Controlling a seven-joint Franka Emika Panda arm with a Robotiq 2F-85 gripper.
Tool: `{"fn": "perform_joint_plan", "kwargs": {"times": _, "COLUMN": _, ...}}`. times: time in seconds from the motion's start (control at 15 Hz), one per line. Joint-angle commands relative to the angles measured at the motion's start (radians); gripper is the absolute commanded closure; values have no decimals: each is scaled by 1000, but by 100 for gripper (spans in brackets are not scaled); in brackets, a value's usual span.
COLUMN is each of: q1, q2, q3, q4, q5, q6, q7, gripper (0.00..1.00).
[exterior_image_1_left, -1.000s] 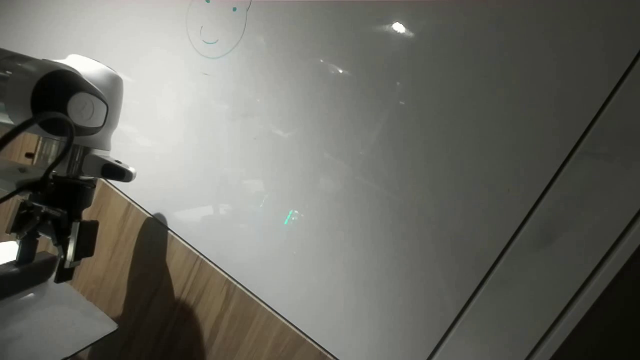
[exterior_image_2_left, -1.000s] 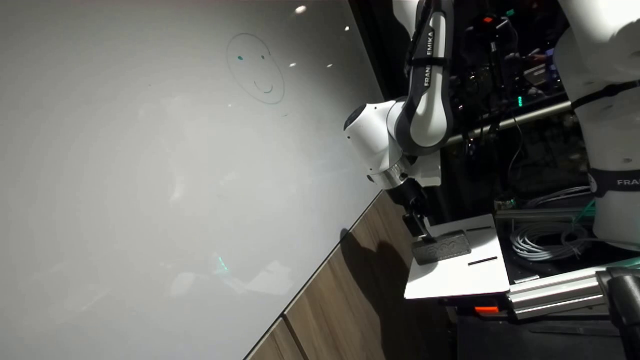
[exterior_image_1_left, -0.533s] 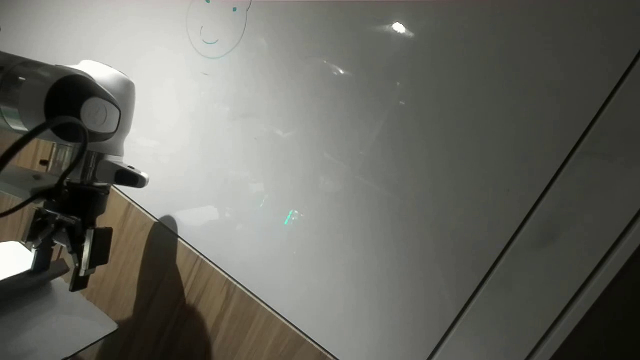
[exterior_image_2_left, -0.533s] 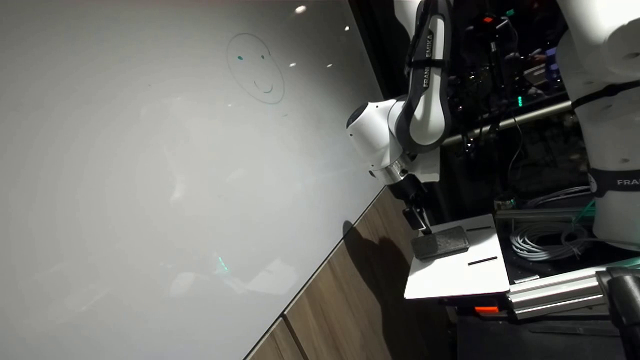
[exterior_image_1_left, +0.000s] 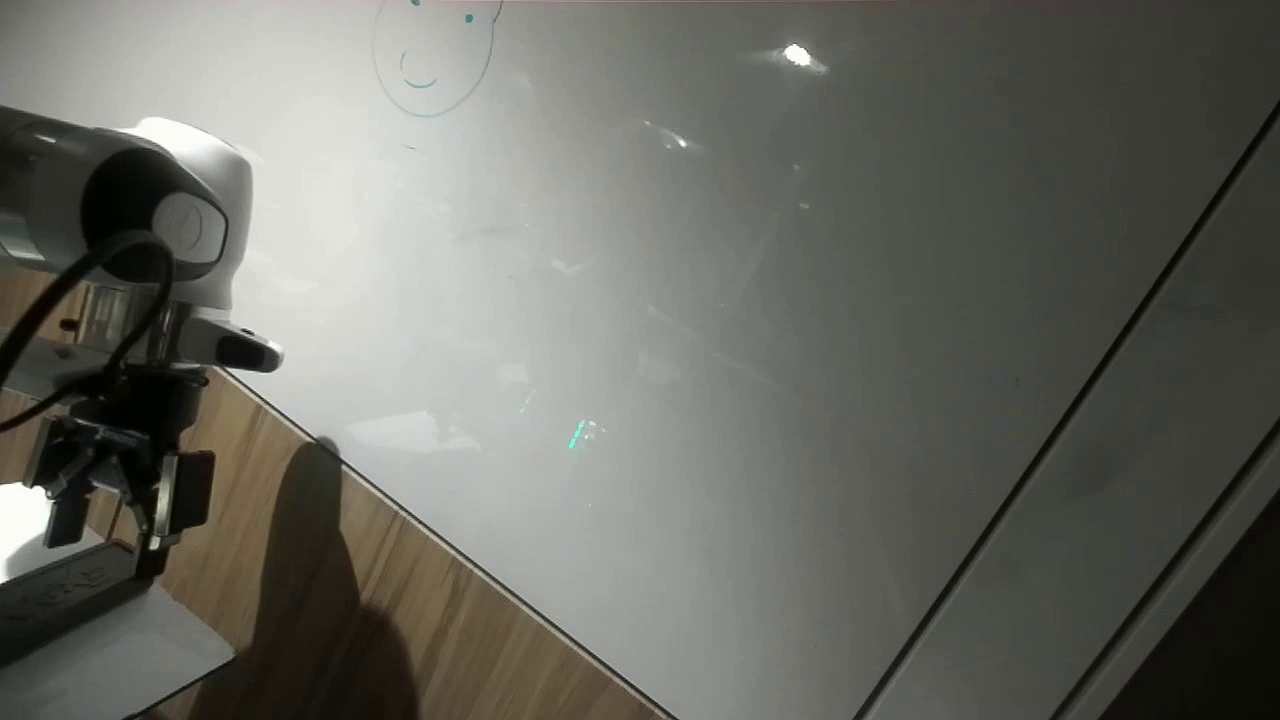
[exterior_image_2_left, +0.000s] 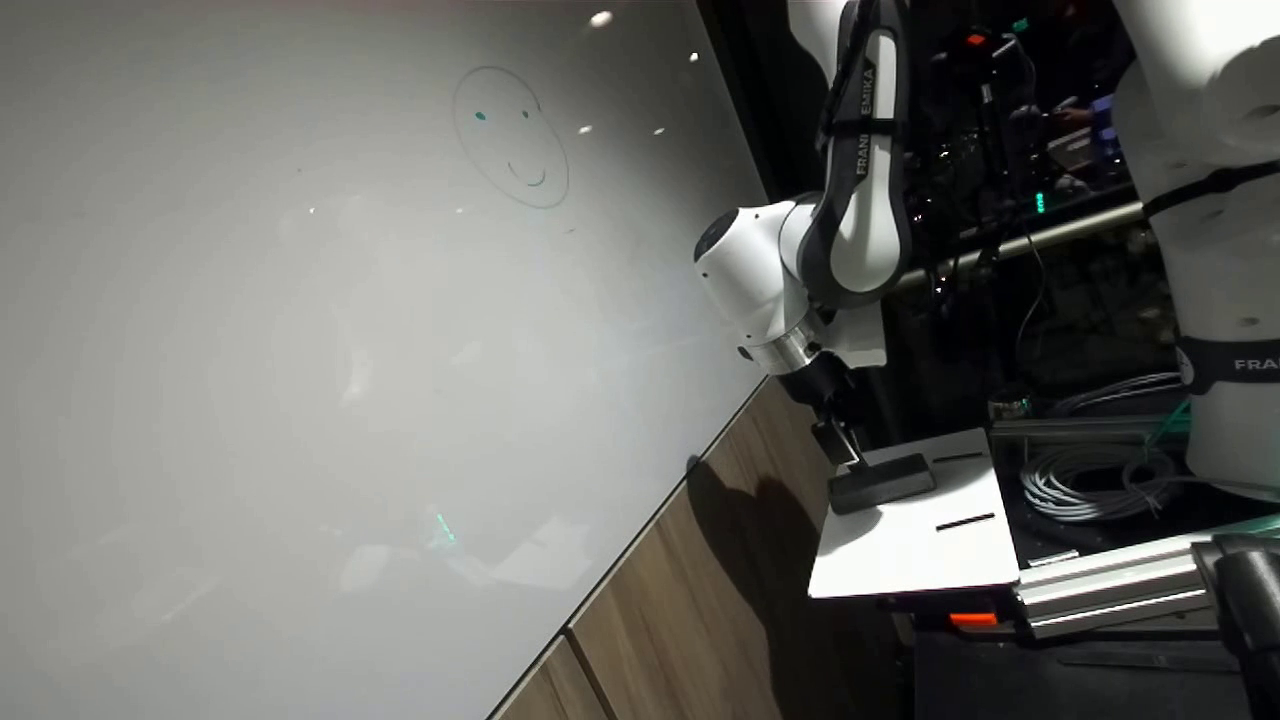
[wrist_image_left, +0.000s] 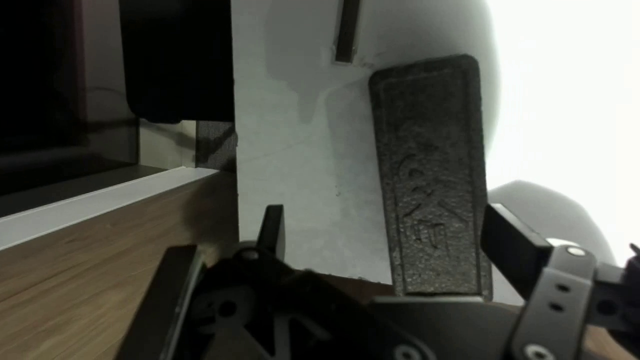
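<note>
Dark grey and rectangular, the eraser (wrist_image_left: 432, 175) is over the white tray (exterior_image_2_left: 920, 555), near its edge; whether it lies flat there I cannot tell. The gripper (wrist_image_left: 386, 225) is spread wide, one finger just beside the eraser's long side, contact unclear, the other apart from it. Two dark slots (exterior_image_2_left: 965, 521) show in the tray, and the whiteboard (exterior_image_2_left: 300, 350) bears a drawn smiling face (exterior_image_2_left: 515, 142)

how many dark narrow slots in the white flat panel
2 in an exterior view: upper slot, lower slot, both right of the dark grey rectangular block, which may hide more.
</note>
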Motion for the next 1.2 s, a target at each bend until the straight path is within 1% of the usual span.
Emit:
{"fn": "perform_joint_plan", "kwargs": {"times": 0.0, "q1": 17, "q2": 16, "q3": 15, "q4": -10, "q5": -14, "q6": 2, "q7": 12, "gripper": 0}}
{"fn": "perform_joint_plan", "kwargs": {"times": 0.67, "q1": 55, "q2": 71, "q3": 31, "q4": 9, "q5": 55, "q6": 16, "q7": -75, "gripper": 0}}
{"fn": "perform_joint_plan", "kwargs": {"times": 1.13, "q1": 55, "q2": 35, "q3": 48, "q4": 62, "q5": 292, "q6": -39, "q7": -337, "gripper": 0}}
